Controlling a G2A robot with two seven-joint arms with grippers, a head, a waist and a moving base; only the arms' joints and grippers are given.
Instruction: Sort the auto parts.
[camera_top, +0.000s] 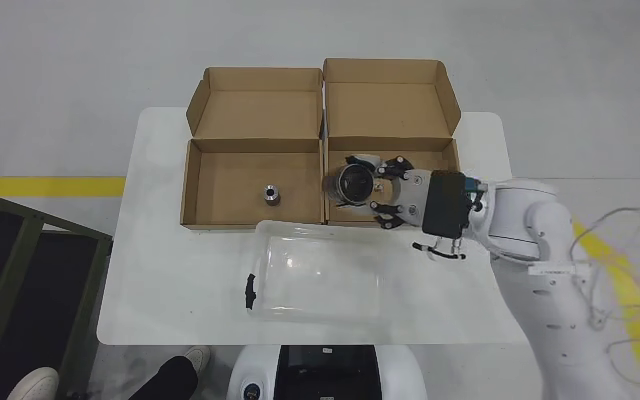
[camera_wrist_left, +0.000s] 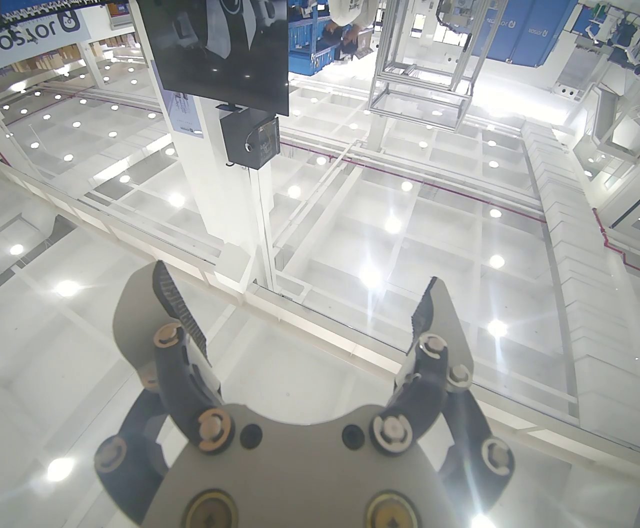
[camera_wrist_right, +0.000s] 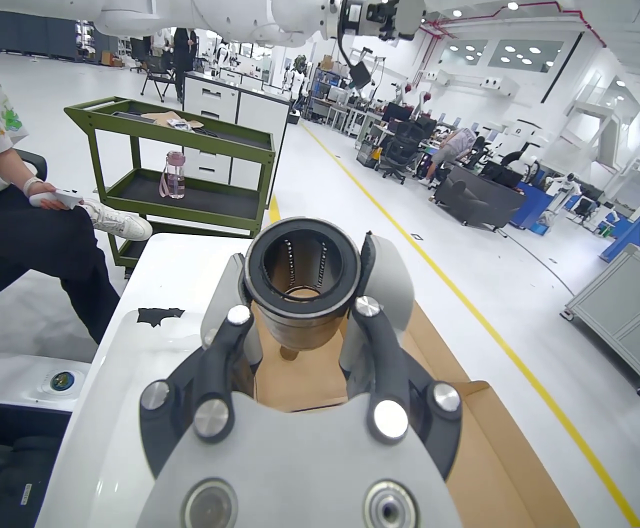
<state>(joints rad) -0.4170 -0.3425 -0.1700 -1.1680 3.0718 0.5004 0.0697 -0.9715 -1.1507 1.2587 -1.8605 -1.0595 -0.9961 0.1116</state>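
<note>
The R gripper (camera_wrist_right: 304, 282) is pinched on a large dark-grey steel cyl. sleeve w/ a black end ring (camera_wrist_right: 300, 325). Its fingers (camera_wrist_right: 392, 285) are clamped across the outer wall and the bore is left open. The sleeve is held over the floor of a brown open-lid cardboard box (camera_top: 440, 160), directly under the fingertips. It is well clear of that floor. The L gripper (camera_wrist_left: 300, 310) is spread wide, w/ nothing between its fingers, and is aimed up at the ceiling.

Handling (judged): the sleeve is taken to be solid steel, so heavy for its size and fully stiff. The round wall looks smooth and is prob. slippery, so a roll or twist in the grip is to be expected if it is held near an end. It is best held across the outer dia. at approx. mid-length, as it is now. The bore shows rows of small balls and should not be gripped from inside. It should be set down low, not dropped, as the cardboard floor could be dented.

Counts:
- 1 large sleeve.
- 1 small silvery metal bush (camera_top: 270, 192), lying in a second brown cardboard box (camera_top: 200, 190) beyond the R fingertips, well apart from them.
- 2 boxes, side by side and touching.
- 1 clear plastic bin w/ a piece of black tape at its edge, just beside the R gripper towards the robot.

All of these are carried on 1 white table (camera_top: 150, 250).
</note>
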